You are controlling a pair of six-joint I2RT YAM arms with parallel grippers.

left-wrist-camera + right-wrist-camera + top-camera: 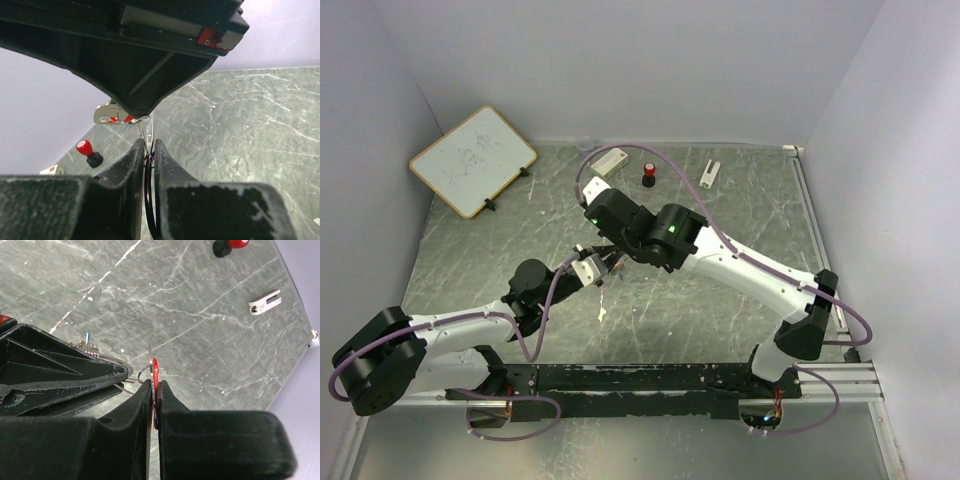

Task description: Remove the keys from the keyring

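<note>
Right wrist: right gripper (154, 385) is pinched tight on the red key (155, 367), with the ring (139, 372) just beside its tips, and across from it the left gripper (149, 145) is clamped narrow on the ring's wire, both meeting over mid-table (720, 330).

No legible text anywhere. On the whiteboard (472, 160) at the far left of the table: faint grey scrawl, too pale and small to make out. On the small white stapler (609, 160) near the back wall: a dark mark or two, unreadable. On the red tab (210, 37) at the upper right of the left wrist view: a tiny light speck, not decipherable. On the white-and-red box (52, 170) at that view's lower left: no letters resolvable.
</note>
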